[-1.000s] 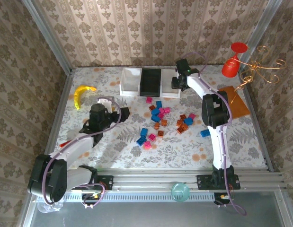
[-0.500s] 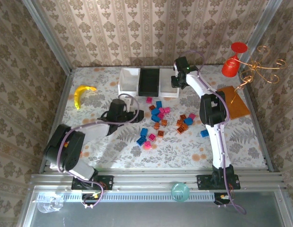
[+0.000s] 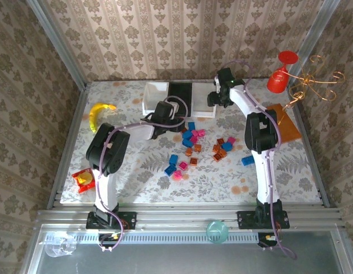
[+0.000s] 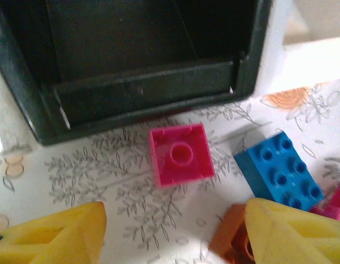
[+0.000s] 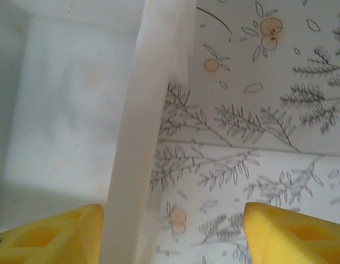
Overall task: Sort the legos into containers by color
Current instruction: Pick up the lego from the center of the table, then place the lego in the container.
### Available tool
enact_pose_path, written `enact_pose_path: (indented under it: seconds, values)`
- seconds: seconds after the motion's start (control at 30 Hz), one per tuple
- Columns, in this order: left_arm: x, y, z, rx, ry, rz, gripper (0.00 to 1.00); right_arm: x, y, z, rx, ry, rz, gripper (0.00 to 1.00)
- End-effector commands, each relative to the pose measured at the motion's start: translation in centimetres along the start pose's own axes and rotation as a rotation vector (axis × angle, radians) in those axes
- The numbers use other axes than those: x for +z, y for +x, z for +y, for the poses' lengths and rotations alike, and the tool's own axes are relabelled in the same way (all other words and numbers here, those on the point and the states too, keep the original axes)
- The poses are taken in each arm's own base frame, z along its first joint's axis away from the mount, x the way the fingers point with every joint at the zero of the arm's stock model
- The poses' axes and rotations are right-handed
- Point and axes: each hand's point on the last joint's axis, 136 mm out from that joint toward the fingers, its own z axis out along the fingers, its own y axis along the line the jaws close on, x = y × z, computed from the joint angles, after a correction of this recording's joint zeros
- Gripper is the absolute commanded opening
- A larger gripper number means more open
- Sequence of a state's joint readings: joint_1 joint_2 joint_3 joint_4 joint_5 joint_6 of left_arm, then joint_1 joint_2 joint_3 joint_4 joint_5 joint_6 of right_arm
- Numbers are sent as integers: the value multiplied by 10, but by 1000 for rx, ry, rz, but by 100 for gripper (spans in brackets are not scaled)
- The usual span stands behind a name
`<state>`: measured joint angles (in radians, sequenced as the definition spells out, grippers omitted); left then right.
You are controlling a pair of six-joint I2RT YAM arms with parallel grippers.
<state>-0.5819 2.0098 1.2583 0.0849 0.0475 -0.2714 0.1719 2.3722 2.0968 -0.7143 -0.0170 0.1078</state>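
Note:
Blue, magenta and orange-brown legos [image 3: 190, 138] lie scattered mid-table. At the back stand a white tray [image 3: 155, 97], a black tray [image 3: 181, 98] and another white tray [image 3: 203, 109]. My left gripper [image 3: 173, 120] is open just in front of the black tray [image 4: 142, 93]. Ahead of its yellow fingers [image 4: 49, 237] lies a magenta brick [image 4: 179, 154], with a blue brick [image 4: 278, 173] to the right and an orange-brown brick [image 4: 233, 239] against the right finger. My right gripper [image 3: 216, 101] is open, its fingers [image 5: 296, 231] straddling the white tray's wall [image 5: 139, 137].
A yellow banana [image 3: 99, 114] lies at the left. A red goblet [image 3: 280, 74] and a gold wire stand [image 3: 316, 80] occupy the back right, above a flat orange-brown plate [image 3: 282, 123]. A red and yellow object [image 3: 84, 178] sits front left.
My left arm has swung from the left side of the table to the right, up to the black tray. The right gripper has barely shifted by the white tray.

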Motion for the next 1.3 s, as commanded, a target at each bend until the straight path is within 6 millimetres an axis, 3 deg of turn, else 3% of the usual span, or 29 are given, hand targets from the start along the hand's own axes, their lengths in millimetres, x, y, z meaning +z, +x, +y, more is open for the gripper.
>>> enact_pose_path:
  seconds: [0.0, 0.27, 0.6, 0.7, 0.83, 1.03, 1.13, 1.27]
  values:
    - [11, 7, 4, 51, -40, 66, 68, -56, -23, 11, 5, -47, -123, 71]
    - [31, 5, 3, 84, -66, 104, 66, -103, -3, 20, 49, -106, -213, 76]
    - [43, 3, -6, 85, -66, 80, 39, -144, 37, 39, 61, -164, -264, 79]
    - [26, -6, -8, 67, -61, 24, 33, -146, 57, 43, 69, -177, -265, 79]
    - [-22, -21, -2, 47, -85, -96, 29, -148, 86, 52, 66, -193, -259, 79]
    - [-92, -38, 43, -35, -149, -246, 26, -162, 109, 78, 9, -240, -304, 80]
    - [-102, -52, 76, -90, -171, -273, 26, -164, 114, 88, -20, -252, -319, 80]
    - [-89, -72, 106, -126, -175, -261, 27, -162, 117, 95, -26, -262, -317, 80]
